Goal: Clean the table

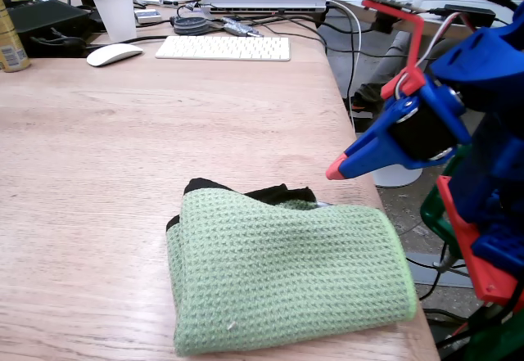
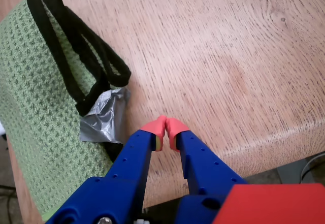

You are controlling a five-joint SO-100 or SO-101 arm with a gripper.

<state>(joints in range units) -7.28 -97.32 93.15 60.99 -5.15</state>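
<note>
While the fingers [image 2: 166, 126] meet, the table [image 2: 228, 56] lies below.

My end effector [image 2: 165, 128] is built from glossy blue printed plastic, two long tapered fingers [image 2: 133, 159] each capped with a small rounded coral-red tip. In the wrist view I can see small round holes dotted along the inner face of the right finger, a larger hole near its root, and a flat red plate behind that at the frame's corner. A silver screw head sits at the base of the left finger. In the fixed view the end effector [image 1: 337, 167] narrows to a red-tipped beak; behind it sits a black cylindrical motor in a blue housing, with red brackets above and below and pale cables running back.
</note>
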